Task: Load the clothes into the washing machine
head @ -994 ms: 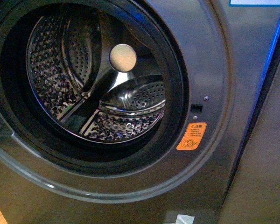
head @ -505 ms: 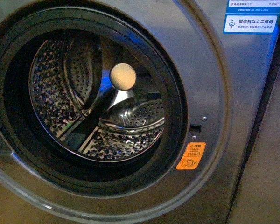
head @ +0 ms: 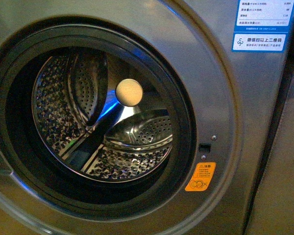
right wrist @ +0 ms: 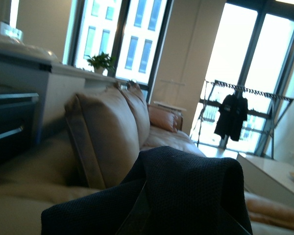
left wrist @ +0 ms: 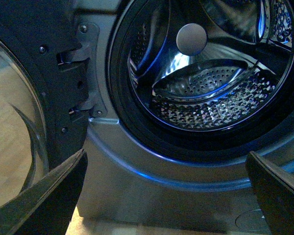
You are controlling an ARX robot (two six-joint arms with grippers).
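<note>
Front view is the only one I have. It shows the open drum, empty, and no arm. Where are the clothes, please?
Observer: The clothes hang close before the right wrist camera, with a sofa behind them. What grips them is hidden.
Operator: Is the door out of the way?
Observer: Yes. The left wrist view shows the door swung open on its hinge, beside the porthole.
Operator: And the left tool?
Observer: The left tool faces the drum from outside. Its fingers are spread wide and hold nothing.
</note>
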